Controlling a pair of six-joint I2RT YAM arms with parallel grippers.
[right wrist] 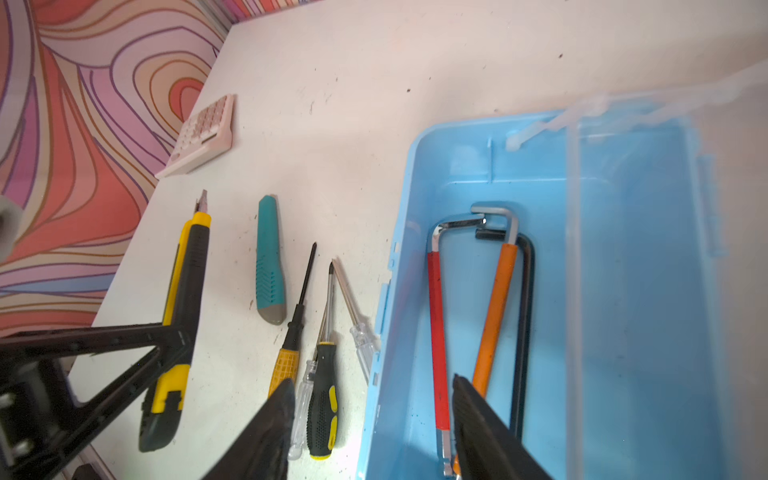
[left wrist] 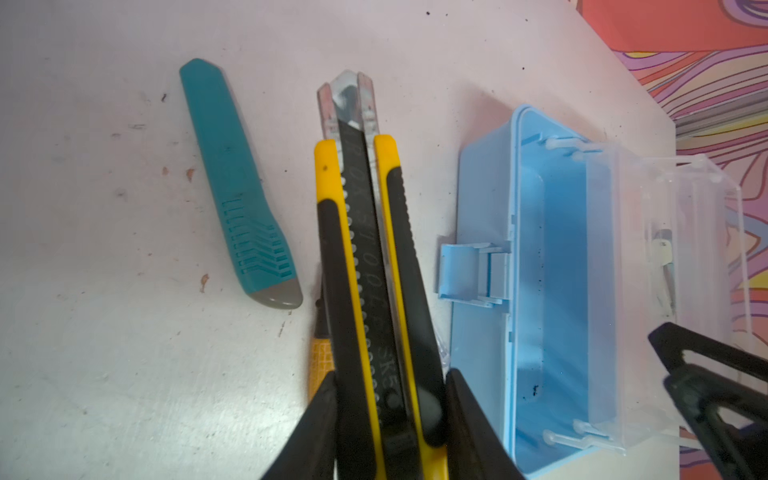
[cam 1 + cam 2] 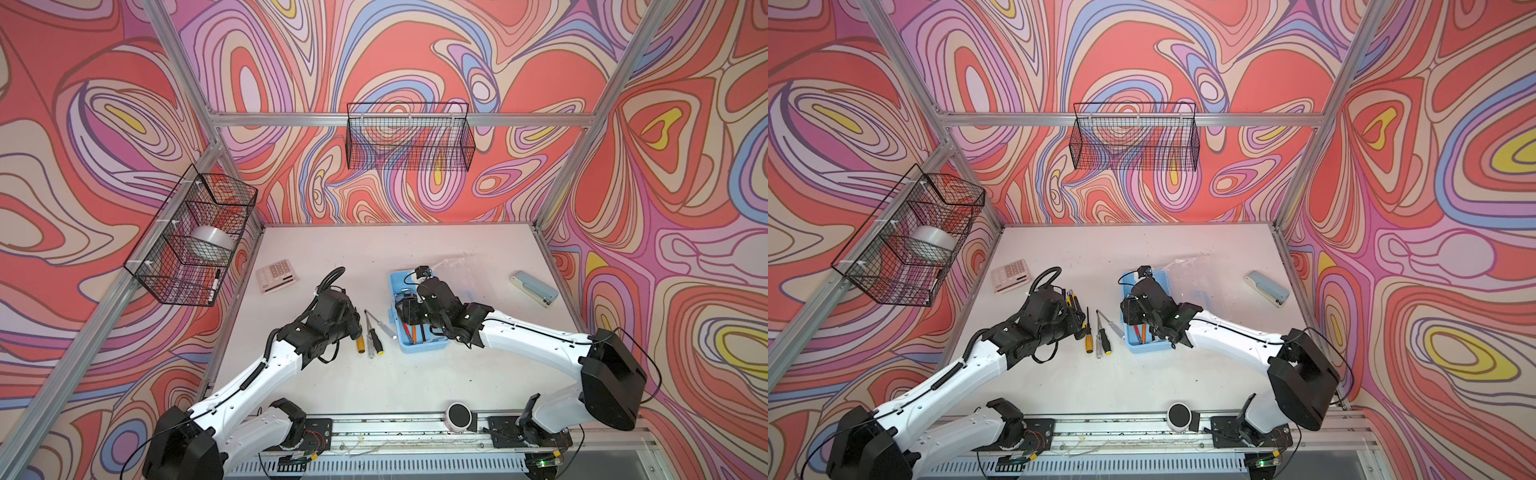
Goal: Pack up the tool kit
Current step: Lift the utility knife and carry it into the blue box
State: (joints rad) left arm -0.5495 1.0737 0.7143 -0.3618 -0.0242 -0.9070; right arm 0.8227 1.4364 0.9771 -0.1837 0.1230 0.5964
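Note:
My left gripper (image 2: 390,415) is shut on the yellow-black cutter (image 2: 365,257), which points away from it, left of the light-blue case (image 2: 486,353). The teal cutter (image 2: 237,187) lies on the table beside it. Several screwdrivers (image 1: 322,374) lie side by side between the cutters and the case (image 3: 419,345). The case's clear lid (image 3: 461,270) is swung back. Red (image 1: 438,311), orange (image 1: 496,307) and black (image 1: 528,311) hex keys lie inside. My right gripper (image 1: 372,399) is open astride the case's left wall, holding nothing.
A pinkish-white calculator (image 3: 277,275) lies at the table's back left and a grey-blue stapler (image 3: 534,288) at its right. Wire baskets hang on the back wall (image 3: 409,137) and left wall (image 3: 195,237). A round black-and-white device (image 3: 459,417) sits on the front rail.

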